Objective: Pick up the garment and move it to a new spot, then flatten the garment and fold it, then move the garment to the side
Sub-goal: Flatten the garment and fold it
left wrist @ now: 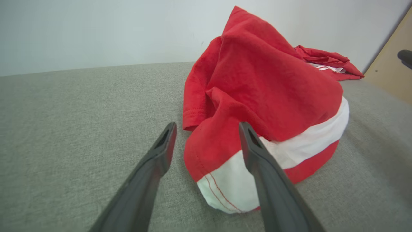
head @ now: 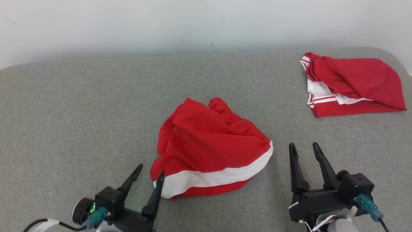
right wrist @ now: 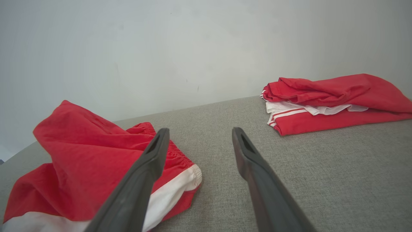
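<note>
The garment (head: 357, 83) lies folded at the far right corner of the grey cushion (head: 80, 112), red over white with red-and-white striped trim. No writing can be read on it, and its lower layers are hidden. There are two red garments. The other red garment (head: 209, 145), crumpled with a white band, sits mid-cushion. At the cushion's near edge are two grippers. The left gripper (head: 151, 169) has its jaws spread at that garment's white hem, gripping nothing. The right gripper (head: 303, 145) is spread over bare cushion.
</note>
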`<state>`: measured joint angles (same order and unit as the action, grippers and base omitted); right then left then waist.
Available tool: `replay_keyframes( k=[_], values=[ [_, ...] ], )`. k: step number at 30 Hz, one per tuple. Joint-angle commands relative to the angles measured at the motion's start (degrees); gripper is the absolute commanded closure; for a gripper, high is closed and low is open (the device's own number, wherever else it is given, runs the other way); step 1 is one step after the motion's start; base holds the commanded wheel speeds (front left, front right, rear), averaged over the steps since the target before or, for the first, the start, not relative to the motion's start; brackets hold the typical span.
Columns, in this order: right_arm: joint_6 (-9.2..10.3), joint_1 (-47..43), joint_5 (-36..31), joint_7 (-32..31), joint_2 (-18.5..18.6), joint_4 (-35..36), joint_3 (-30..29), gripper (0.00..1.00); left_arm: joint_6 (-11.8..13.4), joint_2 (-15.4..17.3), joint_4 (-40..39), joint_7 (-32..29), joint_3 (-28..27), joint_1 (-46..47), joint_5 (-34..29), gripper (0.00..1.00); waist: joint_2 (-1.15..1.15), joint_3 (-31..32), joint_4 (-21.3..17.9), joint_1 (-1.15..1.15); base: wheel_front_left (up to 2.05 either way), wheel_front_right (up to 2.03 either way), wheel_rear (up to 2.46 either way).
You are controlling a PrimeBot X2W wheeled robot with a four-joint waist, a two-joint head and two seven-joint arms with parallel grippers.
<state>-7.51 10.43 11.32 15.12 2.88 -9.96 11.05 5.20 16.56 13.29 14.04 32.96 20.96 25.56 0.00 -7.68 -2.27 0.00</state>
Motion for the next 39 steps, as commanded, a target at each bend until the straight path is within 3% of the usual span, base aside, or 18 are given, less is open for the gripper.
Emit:
replay_keyframes(
  k=[1,16,25,39],
  values=[
    [0.05,-0.3,0.38,0.05,0.02,0.14,0.07,0.0,0.37,0.47,-0.56,-0.35,-0.13,-1.65,0.54,0.0,0.0,-0.05,0.21,0.0,0.0,0.0,0.0],
    [0.05,0.72,0.09,0.05,0.02,-0.08,0.66,0.0,-0.92,0.28,3.29,-1.29,0.15,-4.43,4.03,0.0,0.0,-1.08,-1.49,0.0,0.0,0.0,0.0],
    [0.05,0.68,-0.31,0.04,0.02,-0.05,0.45,0.0,-2.64,-1.64,9.13,-0.33,0.46,-2.26,5.28,0.0,0.0,-1.37,-2.51,0.0,0.0,0.0,0.0],
    [0.05,0.7,-0.31,0.04,0.02,0.12,0.41,0.0,-3.77,-3.95,10.91,0.18,2.09,-0.01,5.12,0.0,0.0,-1.54,-2.32,0.0,0.0,0.0,0.0]
  ],
)
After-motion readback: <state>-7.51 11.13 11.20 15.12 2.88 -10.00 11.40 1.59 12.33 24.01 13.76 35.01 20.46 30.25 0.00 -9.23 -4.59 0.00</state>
